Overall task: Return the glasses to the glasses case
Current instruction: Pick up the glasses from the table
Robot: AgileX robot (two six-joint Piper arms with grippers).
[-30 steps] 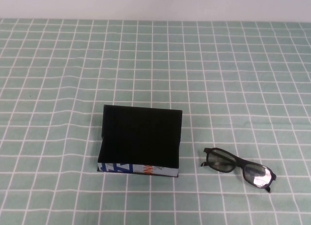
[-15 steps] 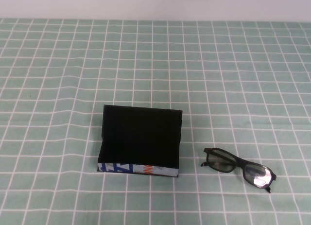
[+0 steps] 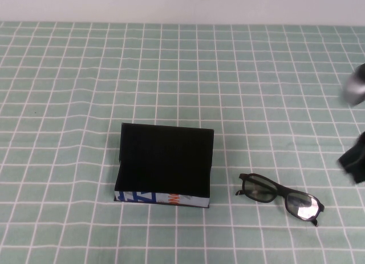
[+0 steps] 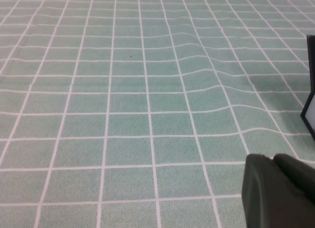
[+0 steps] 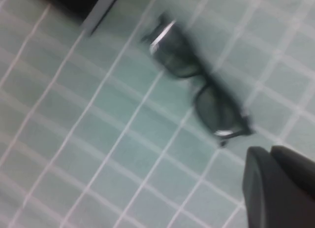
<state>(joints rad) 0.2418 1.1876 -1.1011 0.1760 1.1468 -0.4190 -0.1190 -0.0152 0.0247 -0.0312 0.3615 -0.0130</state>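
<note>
The glasses case [image 3: 165,164] sits left of the table's centre with its lid raised and its printed strip at the near side. The black glasses [image 3: 280,197] lie on the cloth to its right, lenses flat and arms folded out of sight. My right gripper [image 3: 352,163] comes in at the right edge, above and right of the glasses; in the right wrist view its fingers [image 5: 270,154] are shut and empty, with the glasses [image 5: 197,85] and a corner of the case [image 5: 78,1] ahead. My left gripper [image 4: 273,161] is shut and empty over bare cloth, with the case's edge [image 4: 311,90] beside it.
A green cloth with a white grid [image 3: 182,76] covers the whole table, slightly rippled left of the case. A white wall runs along the far edge.
My right arm has come into the high view at the right edge; it was out of sight before. The case and the glasses have not moved.
</note>
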